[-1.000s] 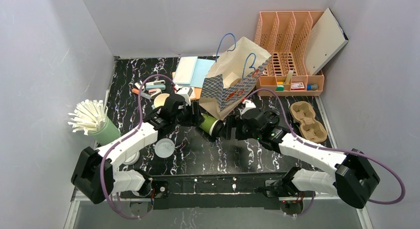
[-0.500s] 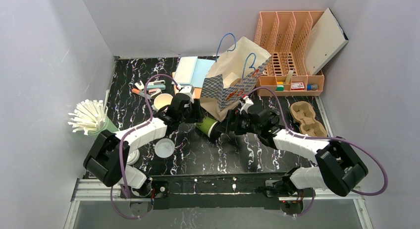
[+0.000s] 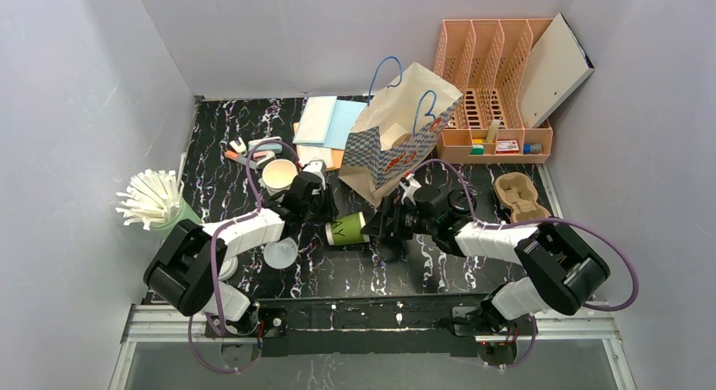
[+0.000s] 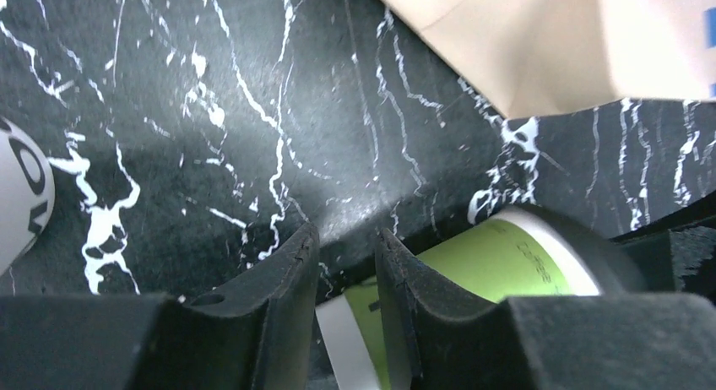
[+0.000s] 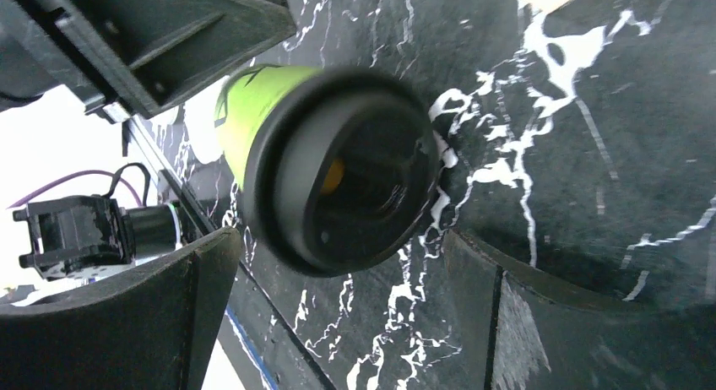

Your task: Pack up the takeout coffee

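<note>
Counted: one takeout coffee, one paper bag, left gripper, right gripper. Coffee: green wall, black lid, laid on side on table between both. Right jaws spread wide about lid. Left jaws narrowly parted at base; pinch cannot be told.

Your table: black top with white veins. Mid-table you have the green cup on its side, dark-lidded end to the right. Just behind it stands the paper bag, top open, leaning. Back right corner: peach organizer. Nearer you, at the right edge, sits a pulp carrier. At your left edge, the straw holder stands upright. A cream cup stands left of the bag, mouth up. A grey lid lies flat nearer the front. Papers and small desk bits lie toward the back.
</note>
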You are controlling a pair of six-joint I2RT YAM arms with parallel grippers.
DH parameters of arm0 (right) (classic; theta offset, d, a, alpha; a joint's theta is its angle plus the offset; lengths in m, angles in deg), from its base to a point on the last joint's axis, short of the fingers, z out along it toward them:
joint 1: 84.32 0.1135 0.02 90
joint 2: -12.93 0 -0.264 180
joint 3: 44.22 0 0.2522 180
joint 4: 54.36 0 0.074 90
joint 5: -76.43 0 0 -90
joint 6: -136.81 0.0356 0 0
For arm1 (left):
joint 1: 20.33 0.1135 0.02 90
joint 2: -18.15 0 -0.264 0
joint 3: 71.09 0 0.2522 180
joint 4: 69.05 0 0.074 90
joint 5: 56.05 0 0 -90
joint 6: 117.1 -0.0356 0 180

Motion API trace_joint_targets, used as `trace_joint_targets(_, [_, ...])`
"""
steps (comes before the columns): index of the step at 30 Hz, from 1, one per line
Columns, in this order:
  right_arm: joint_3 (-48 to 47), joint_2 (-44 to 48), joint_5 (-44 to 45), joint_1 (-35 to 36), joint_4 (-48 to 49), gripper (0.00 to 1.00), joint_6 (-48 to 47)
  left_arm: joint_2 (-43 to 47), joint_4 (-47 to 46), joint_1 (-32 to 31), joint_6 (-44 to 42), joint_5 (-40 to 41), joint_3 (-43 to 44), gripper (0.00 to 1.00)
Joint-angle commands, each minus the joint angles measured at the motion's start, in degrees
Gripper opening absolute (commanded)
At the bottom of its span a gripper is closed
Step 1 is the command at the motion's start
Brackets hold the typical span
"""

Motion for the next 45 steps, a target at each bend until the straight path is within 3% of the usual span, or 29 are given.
trace_joint_targets(1, [-0.04,-0.45,0.31,2.47,3.58,0.98,0.22,0.21,-0.40,0.16,1.14,0.27,-2.05,0.29])
trace_joint_targets(7, [-0.96,0.43,3.65,3.75,0.67,0.98,-1.47,1.94,-2.20,0.16,3.22,0.26,-4.65,0.29])
trace_joint_targets(11, [-3.84,0.56,7.86,4.49,-3.28,0.89,-6.11,5.40,-1.11,0.17,2.40,-0.09,-4.18,0.29])
trace_joint_targets(16, [-5.55,1.86,12.04,4.91,-4.02,0.85,-17.53,9.80,4.54,0.16,0.56,-0.49,-1.83,0.34])
trace_joint_targets(21, [-6.93,2.64,8.01,4.89,-2.74,0.83,-25.25,14.77,11.56,0.16,-0.53,0.33,0.61,0.40])
trace_joint_targets(28, [-10.27,-0.19,5.83,4.90,-4.75,0.60,-28.33,22.30,20.32,0.16,3.14,-3.72,0.63,0.38])
trace_joint_targets(34, [-10.94,0.11,4.51,5.07,-6.31,0.43,-28.81,28.14,21.30,0.16,7.17,-7.75,-3.01,0.37])
trace_joint_targets(39, [-12.16,2.00,7.99,6.43,-10.57,0.37,-29.76,27.97,20.08,0.16,9.89,-12.73,-5.08,0.37])
trace_joint_targets(45, [-14.28,4.98,18.94,9.89,-17.13,0.31,-31.70,30.22,17.00,0.16,12.31,-13.29,-8.36,0.37])
